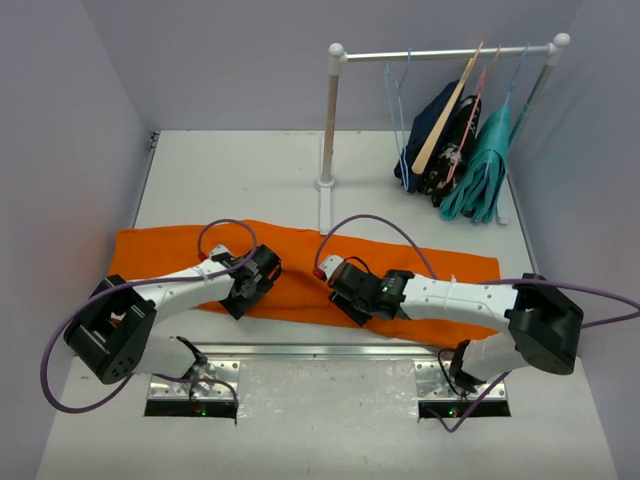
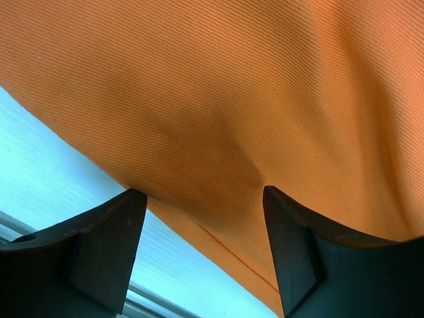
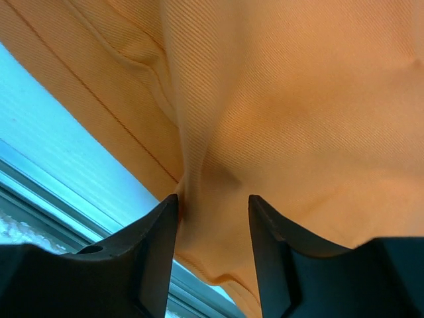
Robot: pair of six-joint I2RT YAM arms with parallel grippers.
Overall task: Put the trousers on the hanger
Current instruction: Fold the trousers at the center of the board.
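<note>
Trousers [image 1: 160, 250] flat on worktop [image 1: 240, 170]; left claw [image 2: 202, 192] wide over near hem, right claw [image 3: 213, 199] half-open astride raised fold.

A white table [image 1: 250, 170] fills the floor of a pale lilac walled booth [image 1: 200, 60], with a metal strip [image 1: 330, 350] running along its near edge. At the far right stands a white clothes rack [image 1: 330, 120], its horizontal bar [image 1: 440, 52] capped by round knobs at both ends. A tan wooden hanger [image 1: 440, 125] hangs from the bar and slants down to the left across a dark navy garment [image 1: 440, 150]. Just beside it is a pink wire hanger [image 1: 487, 75]. A teal garment [image 1: 482, 165] hangs at the right end of the bar, touching the black patterned one, its lower edge near the tabletop. In both wrist views the table shows as a pale bluish surface.
</note>
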